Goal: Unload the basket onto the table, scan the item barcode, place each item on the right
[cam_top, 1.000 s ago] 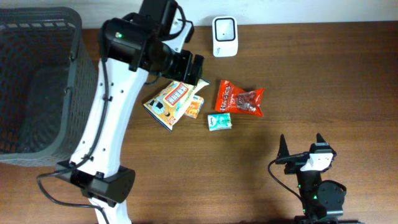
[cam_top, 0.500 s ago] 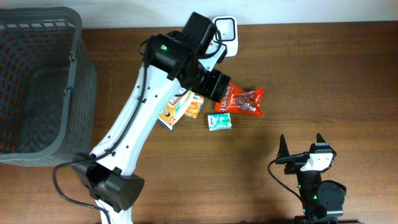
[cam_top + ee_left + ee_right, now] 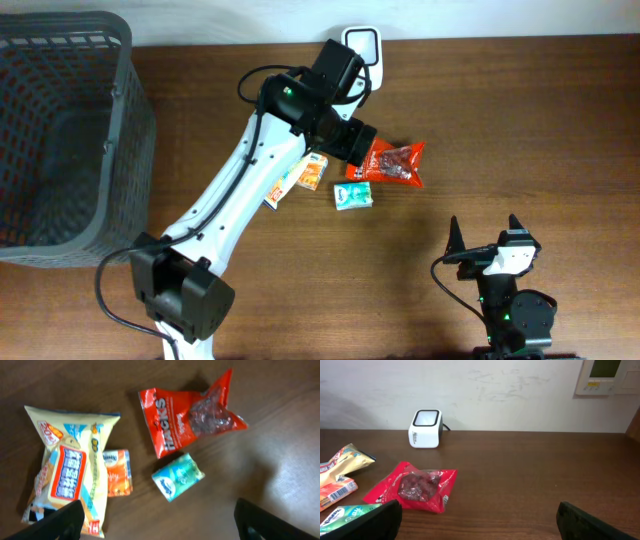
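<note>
left gripper point(image 3: 160, 527) hangs wide open over the snacks, holding nothing. red snack bag point(image 3: 187, 415) lies flat on the surface point(image 3: 280, 460) near the white scanner point(image 3: 360, 45), with the teal tissue pack point(image 3: 177, 476) just beside it. right gripper point(image 3: 479, 522) sits well apart from all that, spread wide too, empty

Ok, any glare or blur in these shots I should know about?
Left wrist view: pale sheen on the table at right; left fingers dark and out of focus in the bottom corners. Right wrist view: evenly lit, right fingers likewise blurred. Overhead view: sharp, no strong glare.
</note>
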`<state>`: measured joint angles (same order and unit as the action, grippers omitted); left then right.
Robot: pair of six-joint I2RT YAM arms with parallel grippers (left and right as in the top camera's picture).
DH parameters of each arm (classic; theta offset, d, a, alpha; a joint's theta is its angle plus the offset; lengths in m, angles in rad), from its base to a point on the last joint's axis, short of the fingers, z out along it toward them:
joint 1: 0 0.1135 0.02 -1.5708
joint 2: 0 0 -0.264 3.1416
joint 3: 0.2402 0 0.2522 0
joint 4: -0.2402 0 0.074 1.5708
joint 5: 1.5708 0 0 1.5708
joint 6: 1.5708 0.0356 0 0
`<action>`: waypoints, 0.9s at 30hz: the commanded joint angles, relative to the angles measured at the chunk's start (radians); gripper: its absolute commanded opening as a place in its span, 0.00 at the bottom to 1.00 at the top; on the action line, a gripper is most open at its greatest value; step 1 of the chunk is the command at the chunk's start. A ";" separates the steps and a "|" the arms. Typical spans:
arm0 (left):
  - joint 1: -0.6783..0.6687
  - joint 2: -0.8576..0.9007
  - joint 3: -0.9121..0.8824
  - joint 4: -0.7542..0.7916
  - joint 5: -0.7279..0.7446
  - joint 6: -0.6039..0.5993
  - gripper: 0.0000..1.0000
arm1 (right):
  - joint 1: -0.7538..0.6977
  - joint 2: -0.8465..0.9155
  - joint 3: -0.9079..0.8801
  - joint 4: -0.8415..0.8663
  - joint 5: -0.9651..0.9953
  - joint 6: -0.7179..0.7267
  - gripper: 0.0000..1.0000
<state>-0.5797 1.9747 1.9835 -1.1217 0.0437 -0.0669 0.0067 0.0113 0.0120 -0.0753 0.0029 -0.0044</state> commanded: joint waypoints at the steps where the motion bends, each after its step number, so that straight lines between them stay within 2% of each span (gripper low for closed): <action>1: 0.000 0.007 -0.080 0.091 -0.022 0.016 0.89 | 0.006 -0.002 -0.006 -0.006 0.006 -0.007 0.98; 6: -0.002 0.007 -0.200 0.236 -0.008 0.016 0.67 | 0.006 -0.002 -0.006 -0.006 0.006 -0.007 0.98; 9: -0.002 0.007 -0.241 0.263 0.051 0.015 0.61 | 0.006 -0.002 -0.006 -0.006 0.006 -0.007 0.98; 12: -0.003 0.007 -0.278 0.285 0.088 0.015 0.66 | 0.006 -0.002 -0.006 -0.006 0.006 -0.007 0.98; 16: -0.007 0.007 -0.320 0.348 0.095 0.015 0.64 | 0.006 -0.002 -0.006 -0.006 0.006 -0.007 0.98; 18: -0.007 0.007 -0.348 0.433 0.094 0.015 0.64 | 0.006 -0.002 -0.006 -0.006 0.006 -0.007 0.98; 20: -0.007 0.007 -0.385 0.539 0.094 0.015 0.71 | 0.006 -0.002 -0.006 -0.006 0.006 -0.007 0.98; 23: -0.008 0.007 -0.439 0.680 0.095 0.015 0.71 | 0.006 -0.002 -0.006 -0.006 0.006 -0.007 0.98; 24: -0.010 0.007 -0.457 0.723 0.095 0.015 0.70 | 0.006 -0.002 -0.006 -0.006 0.006 -0.007 0.98; 27: -0.017 0.008 -0.514 0.846 0.095 -0.034 0.58 | 0.006 -0.002 -0.006 -0.006 0.006 -0.007 0.98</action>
<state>-0.5835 1.9747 1.5257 -0.3550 0.1242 -0.0643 0.0067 0.0113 0.0120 -0.0753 0.0029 -0.0044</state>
